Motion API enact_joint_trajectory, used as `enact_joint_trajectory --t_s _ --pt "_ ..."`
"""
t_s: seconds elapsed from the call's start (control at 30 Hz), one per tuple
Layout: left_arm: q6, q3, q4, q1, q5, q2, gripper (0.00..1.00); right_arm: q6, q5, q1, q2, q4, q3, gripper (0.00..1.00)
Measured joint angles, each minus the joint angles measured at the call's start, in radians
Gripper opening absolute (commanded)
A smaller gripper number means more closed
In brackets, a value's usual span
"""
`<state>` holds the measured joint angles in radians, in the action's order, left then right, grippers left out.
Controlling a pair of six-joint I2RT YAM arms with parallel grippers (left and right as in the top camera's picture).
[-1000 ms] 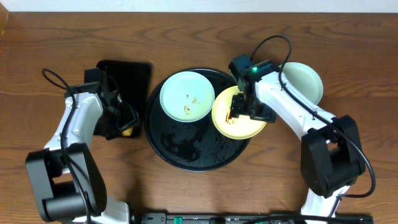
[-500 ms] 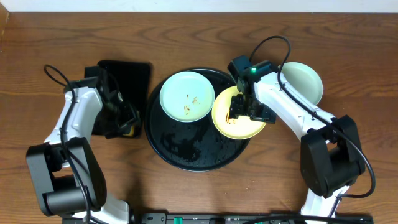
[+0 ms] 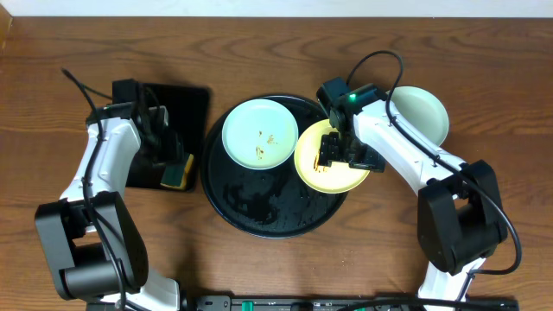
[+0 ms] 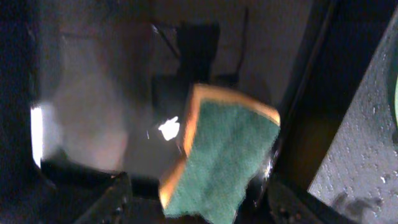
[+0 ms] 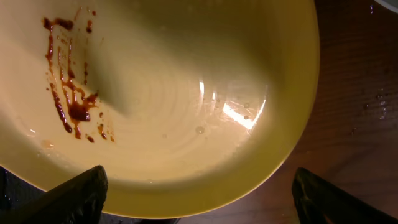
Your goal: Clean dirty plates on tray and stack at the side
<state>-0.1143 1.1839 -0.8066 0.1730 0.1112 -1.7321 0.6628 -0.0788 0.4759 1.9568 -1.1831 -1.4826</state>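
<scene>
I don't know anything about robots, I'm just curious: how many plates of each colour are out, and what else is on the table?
Mint-green plates: 2
Yellow plate: 1
Round black tray: 1
Rectangular black tray: 1
Green-and-yellow sponge: 1
Total: 6

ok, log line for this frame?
left tool: open over sponge on small tray | right tool: open over smeared yellow plate
</scene>
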Motion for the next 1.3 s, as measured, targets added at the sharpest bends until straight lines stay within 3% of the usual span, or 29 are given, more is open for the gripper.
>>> enact_joint_trajectory --t_s 0.17,0.37,0.63,0.9,0.97,1.07,1.1,1.3 --pt "-0.166 0.0 0.029 0.0 -0.006 0.0 0.79 -0.011 0.0 0.0 0.0 -0.005 0.0 0.94" --pt "-0.27 0.0 0.017 0.0 0.013 0.0 0.79 -0.018 0.0 0.0 0.0 -0.005 0.0 0.95" --pt "-0.314 0.0 0.014 0.0 0.055 -0.018 0.72 -0.02 0.0 0.0 0.0 -0.006 0.0 0.95" --pt "-0.317 0.0 0.012 0.0 0.074 -0.142 0.71 -0.02 0.0 0.0 0.0 -0.015 0.0 0.95" --pt "-0.317 0.0 0.02 0.0 0.074 -0.151 0.65 -0.021 0.0 0.0 0.0 -0.016 0.0 0.95" --pt "-0.316 0.0 0.029 0.0 0.074 -0.151 0.2 -0.021 0.0 0.0 0.0 -0.017 0.0 0.91" --pt "-0.314 0.0 0.03 0.0 0.075 -0.151 0.13 -0.022 0.0 0.0 0.0 -0.016 0.0 0.91" --pt "-0.312 0.0 0.033 0.0 0.077 -0.151 0.07 -0.024 0.0 0.0 0.0 -0.018 0.0 0.91"
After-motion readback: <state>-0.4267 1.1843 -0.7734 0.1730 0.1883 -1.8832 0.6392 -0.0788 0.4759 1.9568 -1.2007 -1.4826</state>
